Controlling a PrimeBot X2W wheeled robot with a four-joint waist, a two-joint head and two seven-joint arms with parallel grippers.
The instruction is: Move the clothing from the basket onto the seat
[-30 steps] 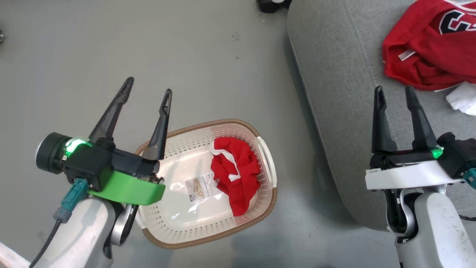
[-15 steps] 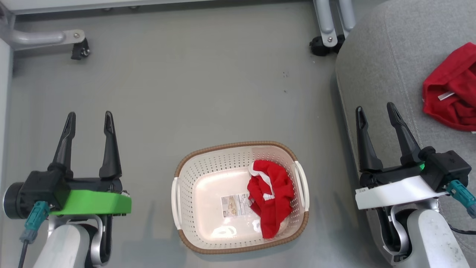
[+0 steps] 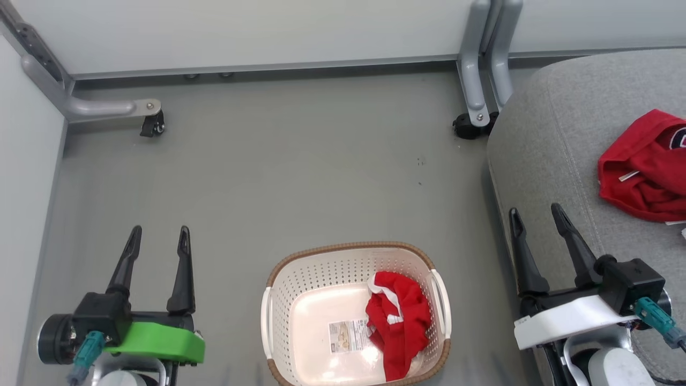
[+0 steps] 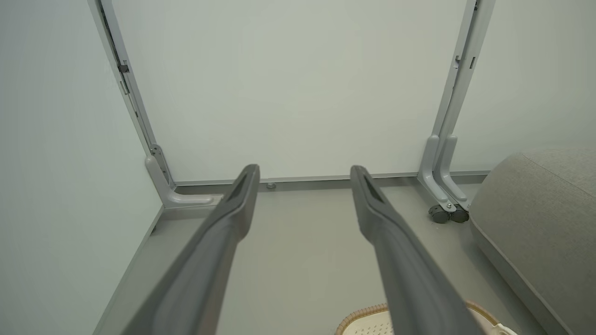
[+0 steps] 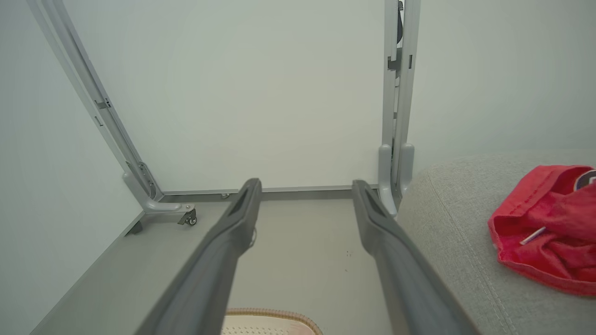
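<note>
Clothing (image 3: 399, 321) in bright red with white trim lay crumpled inside the basket (image 3: 321, 268), bunched against its right-hand wall just beside a paper label (image 3: 348, 336) on the basket's bottom. A second red garment (image 3: 640, 171), showing a small white tag and part of a dark emblem, sat heaped on the seat (image 3: 546, 134), well apart from the basket and running off the right edge of the head view.

The cream basket stood on the grey floor (image 3: 295, 171) between the robot's two arms, close to the rounded corner of the grey seat. The left gripper (image 3: 159, 233) was held over bare floor to the basket's left, its two dark fingers spread wide with nothing between them. The right gripper (image 3: 534, 210) was poised at the near edge of the seat, its fingers likewise parted to their full width and holding nothing, clear of both garments.

Pale partition panels (image 3: 268, 32) on grey metal legs with a small castor (image 3: 153, 124) closed off the floor behind.
</note>
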